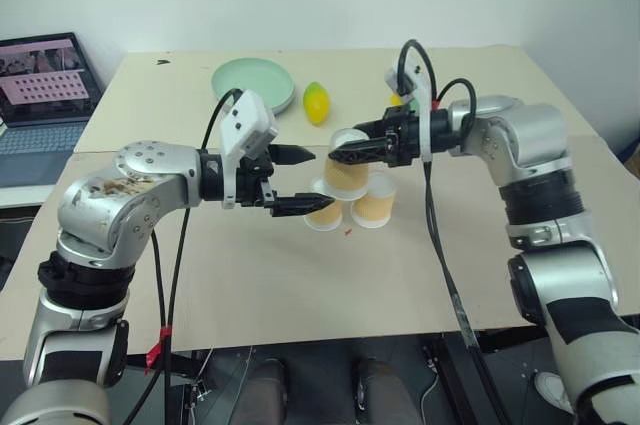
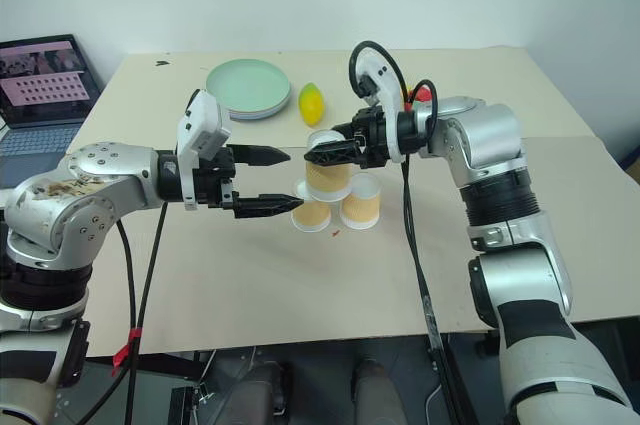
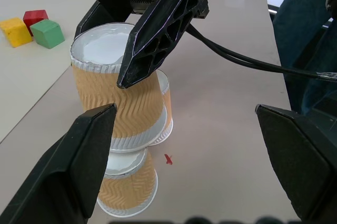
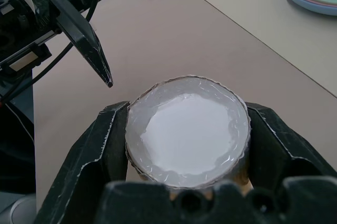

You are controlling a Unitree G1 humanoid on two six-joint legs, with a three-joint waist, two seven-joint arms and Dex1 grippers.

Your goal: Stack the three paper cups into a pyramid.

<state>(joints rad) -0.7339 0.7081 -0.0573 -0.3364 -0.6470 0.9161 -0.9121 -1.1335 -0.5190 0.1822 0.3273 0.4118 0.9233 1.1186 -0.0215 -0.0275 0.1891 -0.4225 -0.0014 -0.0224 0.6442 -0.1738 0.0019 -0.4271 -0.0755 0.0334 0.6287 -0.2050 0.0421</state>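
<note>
A pale beige bench carries two upturned paper cups side by side at its centre, a tiny red mark just at their 6 o'clock. Toward 11 o'clock lie stacked green plates, a yellow-green fruit beside them; coloured blocks sit at 1 o'clock

Bare tabletop toward the robot, open for passage. Ahead, blocked by three paper cups, the right gripper clamped on the top one, left gripper spread just beside. Beyond, green plate and lemon.
</note>
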